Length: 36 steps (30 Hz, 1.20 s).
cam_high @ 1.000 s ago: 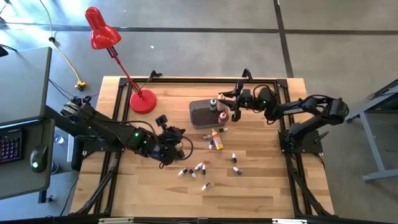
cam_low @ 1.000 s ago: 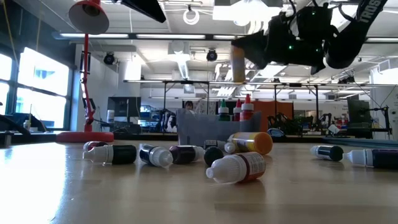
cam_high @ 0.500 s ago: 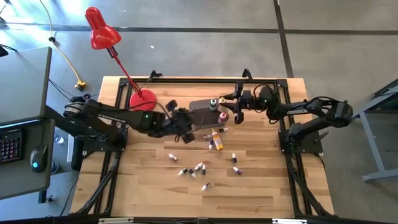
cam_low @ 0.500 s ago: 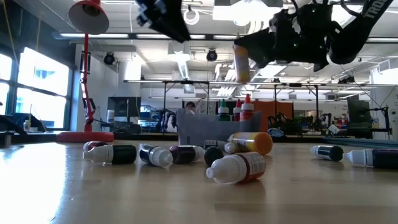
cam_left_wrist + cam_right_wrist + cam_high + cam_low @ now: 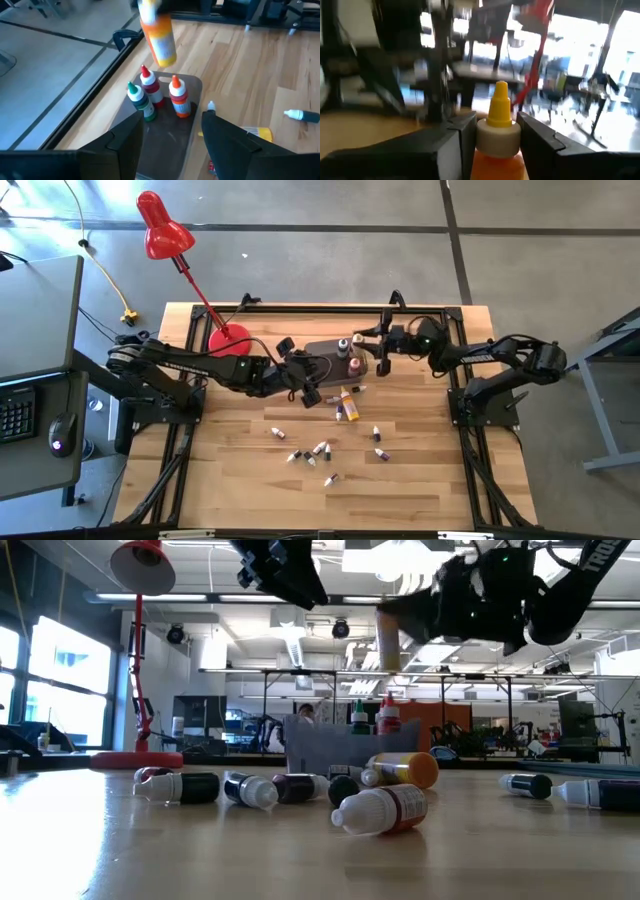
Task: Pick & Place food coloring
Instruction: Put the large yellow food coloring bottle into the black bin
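My right gripper [image 5: 372,352] is clamped on an orange-and-yellow food coloring bottle [image 5: 157,35], carrying it upright in the air over the dark grey tub [image 5: 325,358]; the right wrist view shows its yellow pointed cap [image 5: 499,106] standing up between my fingers [image 5: 544,142]. I judge this to be the handover step: the bottle is over the tub but not yet in my left gripper.

Three bottles already stand upright in the tub: a green one [image 5: 141,100], a red one [image 5: 149,85] and an orange one [image 5: 179,97], clustered at one end. My left gripper [image 5: 305,377] hangs over the tub's near edge with its fingers spread and nothing between them, looking down into the tub.

The remaining bottles [image 5: 321,450] lie scattered on the table [image 5: 420,480], near the tub and farther toward the front edge.

Next I need to bring my left gripper to the held bottle, close it on the bottle, and take it from my right.
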Motion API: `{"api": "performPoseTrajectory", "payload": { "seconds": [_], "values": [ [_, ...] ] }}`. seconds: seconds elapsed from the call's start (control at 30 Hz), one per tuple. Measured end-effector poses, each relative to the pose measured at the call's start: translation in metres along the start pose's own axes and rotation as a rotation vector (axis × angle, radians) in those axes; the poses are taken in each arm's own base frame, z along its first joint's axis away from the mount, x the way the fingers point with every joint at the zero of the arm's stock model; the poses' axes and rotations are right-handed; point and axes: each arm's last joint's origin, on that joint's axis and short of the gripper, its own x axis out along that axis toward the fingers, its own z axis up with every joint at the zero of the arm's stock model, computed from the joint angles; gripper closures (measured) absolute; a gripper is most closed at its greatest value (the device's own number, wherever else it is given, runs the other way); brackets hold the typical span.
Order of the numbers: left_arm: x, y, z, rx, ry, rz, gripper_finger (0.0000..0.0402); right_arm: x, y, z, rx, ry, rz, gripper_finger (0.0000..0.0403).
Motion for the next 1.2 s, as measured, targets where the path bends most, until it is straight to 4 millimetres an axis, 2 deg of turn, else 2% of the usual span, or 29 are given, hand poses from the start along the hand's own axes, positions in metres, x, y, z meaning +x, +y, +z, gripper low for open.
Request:
{"api": "performPoseTrajectory", "payload": {
  "seconds": [0.1,0.17,0.33,0.47,0.63,0.9,1.0,1.2],
  "values": [
    [0.000,0.000,0.000,-0.002,-0.005,0.007,0.0207,0.005,0.006,0.012,0.109,-0.084,0.083,0.0285],
    [0.000,0.000,0.000,0.006,-0.006,0.018,0.0207,0.010,0.016,0.013,0.163,-0.076,0.151,0.0285],
    [0.000,0.001,0.001,0.048,-0.010,0.029,0.0207,0.021,0.045,0.001,0.052,0.056,0.105,0.0285],
    [0.000,-0.001,0.004,0.059,-0.029,-0.023,0.0207,0.024,0.058,0.000,-0.001,0.082,0.069,0.0285],
    [-0.001,-0.006,0.014,0.058,-0.114,-0.162,0.0207,0.024,0.064,0.005,0.048,0.039,0.165,0.0285],
    [0.010,-0.017,0.016,0.051,-0.164,-0.223,0.0207,0.022,0.063,0.031,0.125,-0.220,0.257,0.0285],
    [0.017,-0.022,0.014,0.072,-0.190,-0.214,0.0207,0.021,0.064,0.032,0.178,-0.221,0.312,0.0285],
    [0.022,-0.030,0.026,0.099,-0.335,-0.288,0.0207,0.021,0.064,0.031,0.189,-0.203,0.325,0.0285]
  ]
}}
